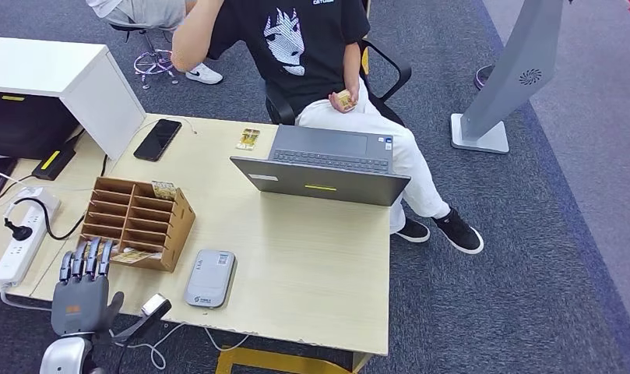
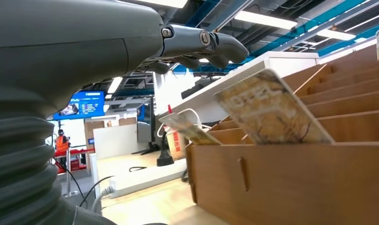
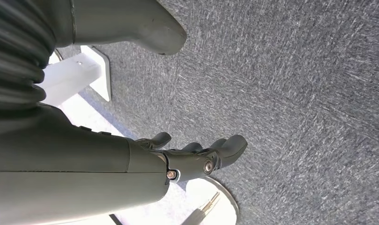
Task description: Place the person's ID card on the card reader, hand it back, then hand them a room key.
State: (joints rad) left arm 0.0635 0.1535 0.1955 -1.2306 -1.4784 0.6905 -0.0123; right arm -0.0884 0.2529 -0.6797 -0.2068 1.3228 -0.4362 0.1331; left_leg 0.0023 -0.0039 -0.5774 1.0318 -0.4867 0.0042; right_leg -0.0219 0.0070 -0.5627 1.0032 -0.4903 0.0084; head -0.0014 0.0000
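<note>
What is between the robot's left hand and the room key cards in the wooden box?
Nothing visible. The left hand hovers open just before the wooden box, and a key card sticks up from its near slot, under the fingers.

1. A light wooden table [image 1: 311,257] stands on grey carpet.
2. An open grey laptop [image 1: 323,167] sits at its far edge.
3. A black phone [image 1: 157,139] and a small card [image 1: 248,139] lie near the far edge too.
4. A brown slotted card rack [image 1: 136,222] stands toward the left.
5. The grey card reader [image 1: 209,278] lies just beside the rack, near the front edge.
6. A white power strip [image 1: 19,241] lies at the far left.
</note>
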